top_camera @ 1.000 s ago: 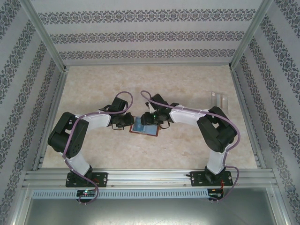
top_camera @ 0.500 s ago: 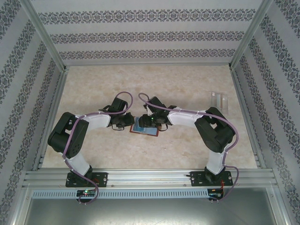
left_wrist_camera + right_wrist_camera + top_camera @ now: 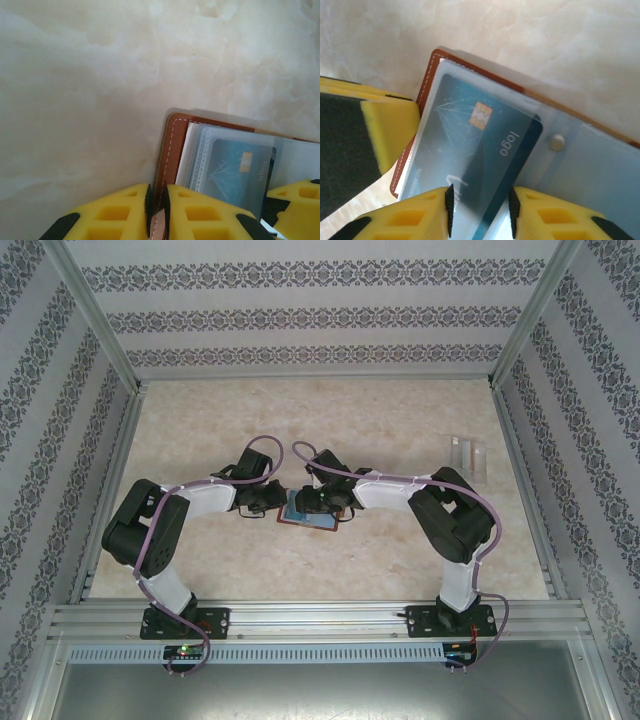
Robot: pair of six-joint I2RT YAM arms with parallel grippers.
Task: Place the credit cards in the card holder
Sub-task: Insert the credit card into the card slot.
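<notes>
Left end effector (image 3: 157, 212) was pinched shut on the leather card holder's (image 3: 168, 150) edge, pinning it to the bench (image 3: 75, 100). Right end effector (image 3: 481, 210) sat part open over the blue credit card (image 3: 470, 135), which was mostly inside a clear sleeve (image 3: 592, 167). Card looked stiff, thin, slick: push its trailing short edge.

The reddish-brown leather card holder (image 3: 172, 150) is pinched at its stitched edge by the left pincer (image 3: 158, 201) on the pale marbled surface (image 3: 75, 100) — a blue-teal plastic card (image 3: 235, 172) is seen under clear sleeves.
</notes>
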